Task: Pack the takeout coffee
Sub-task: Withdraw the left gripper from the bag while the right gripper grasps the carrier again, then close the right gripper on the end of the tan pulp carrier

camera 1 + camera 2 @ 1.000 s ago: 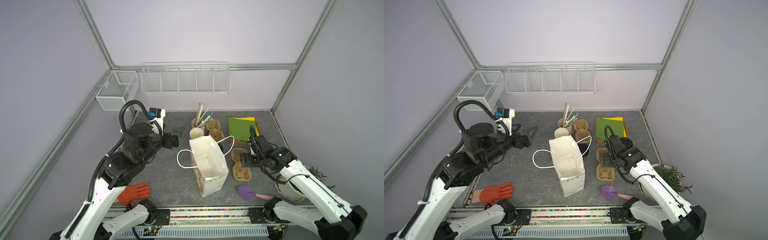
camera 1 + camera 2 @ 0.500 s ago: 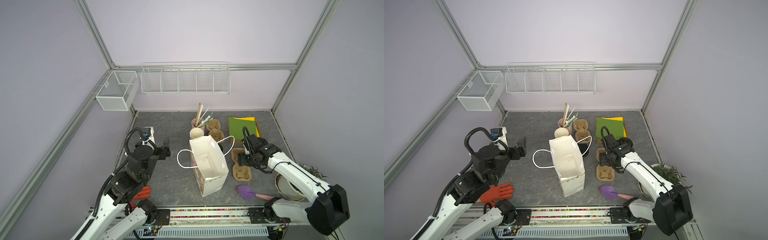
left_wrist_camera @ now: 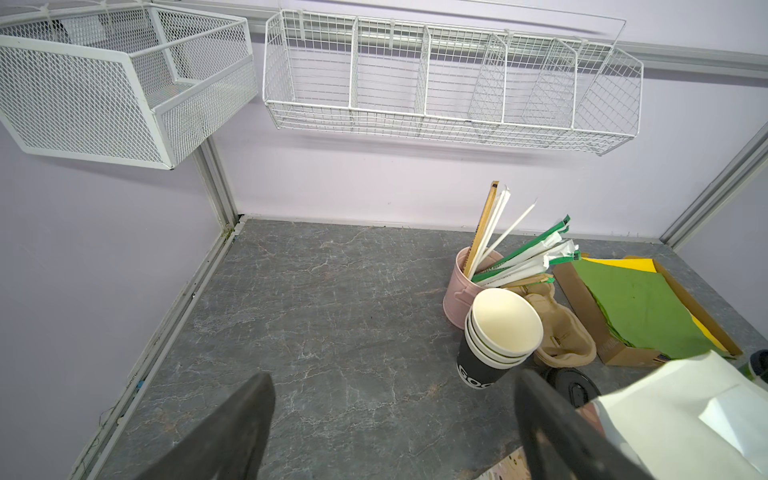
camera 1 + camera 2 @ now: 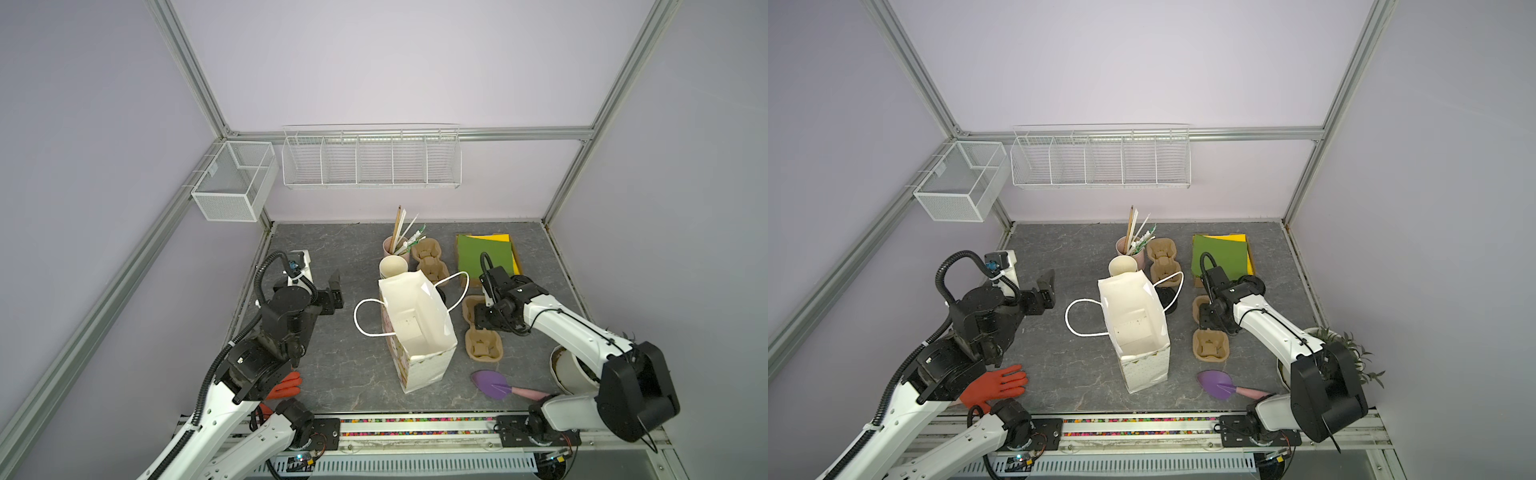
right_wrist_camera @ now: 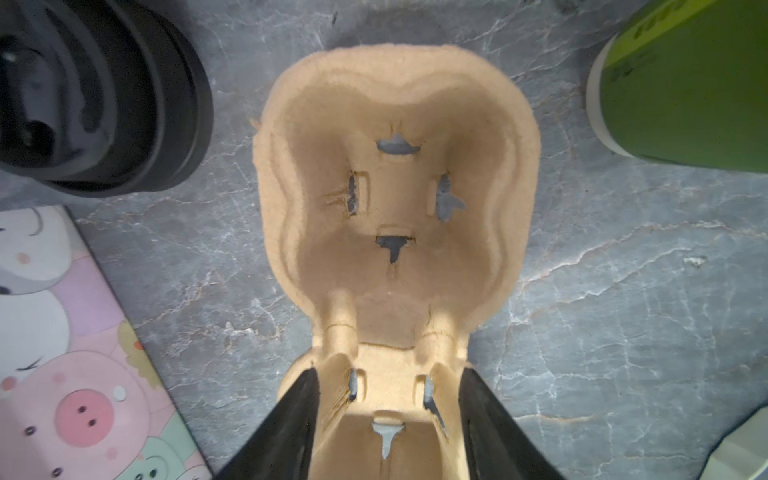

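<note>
Both right gripper (image 5: 388,376) fingers (image 5: 291,428) touch cup carrier (image 5: 395,208) waist.

bag (image 5: 62,353): pastel cartoon pigs are printed on it
cup carrier (image 5: 395,187): plain tan
takeout coffee (image 5: 685,83): green side
table (image 5: 623,291): grey, veined white
glove (image 4: 994,384): orange-red

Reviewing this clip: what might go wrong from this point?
1. The right gripper straddles the pulp carrier at its narrow waist; it may buckle or slip.
2. The green cup and black lid sit close beside the carrier; moving it may knock them.
3. The paper bag stands unsupported, so loading may tip it.
</note>
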`<action>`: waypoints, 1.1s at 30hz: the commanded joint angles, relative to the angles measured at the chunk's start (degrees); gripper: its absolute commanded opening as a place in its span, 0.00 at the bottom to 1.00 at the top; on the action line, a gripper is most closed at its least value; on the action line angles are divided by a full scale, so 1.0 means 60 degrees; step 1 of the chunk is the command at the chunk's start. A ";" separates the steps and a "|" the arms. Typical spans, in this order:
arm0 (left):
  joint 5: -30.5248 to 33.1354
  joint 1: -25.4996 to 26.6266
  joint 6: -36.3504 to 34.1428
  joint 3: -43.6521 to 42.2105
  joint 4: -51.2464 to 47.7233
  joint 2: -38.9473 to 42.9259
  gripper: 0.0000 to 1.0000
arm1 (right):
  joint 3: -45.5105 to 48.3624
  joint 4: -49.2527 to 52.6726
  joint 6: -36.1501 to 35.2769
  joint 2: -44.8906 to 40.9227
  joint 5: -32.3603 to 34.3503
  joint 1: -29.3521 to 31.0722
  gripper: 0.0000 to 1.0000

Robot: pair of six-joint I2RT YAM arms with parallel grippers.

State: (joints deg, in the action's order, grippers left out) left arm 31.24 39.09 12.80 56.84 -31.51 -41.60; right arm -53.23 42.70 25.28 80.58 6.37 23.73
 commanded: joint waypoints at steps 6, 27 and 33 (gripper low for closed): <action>0.0049 0.0003 -0.0173 -0.0084 0.0153 -0.0081 0.90 | 0.0222 -0.0223 -0.0003 0.0329 0.0210 -0.0046 0.54; 0.0051 0.0003 -0.0214 -0.0095 0.0148 -0.0120 0.89 | 0.0198 -0.0378 -0.0023 0.0763 0.0299 -0.0046 0.46; 0.0052 0.0003 -0.0214 -0.0098 0.0153 -0.0130 0.89 | 0.0223 -0.0420 -0.0009 0.0820 0.0293 -0.0051 0.42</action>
State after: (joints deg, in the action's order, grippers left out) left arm 31.24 39.09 12.71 56.82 -31.35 -42.59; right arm -52.64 40.38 25.26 84.68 7.51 23.70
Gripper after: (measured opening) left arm 0.895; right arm 0.424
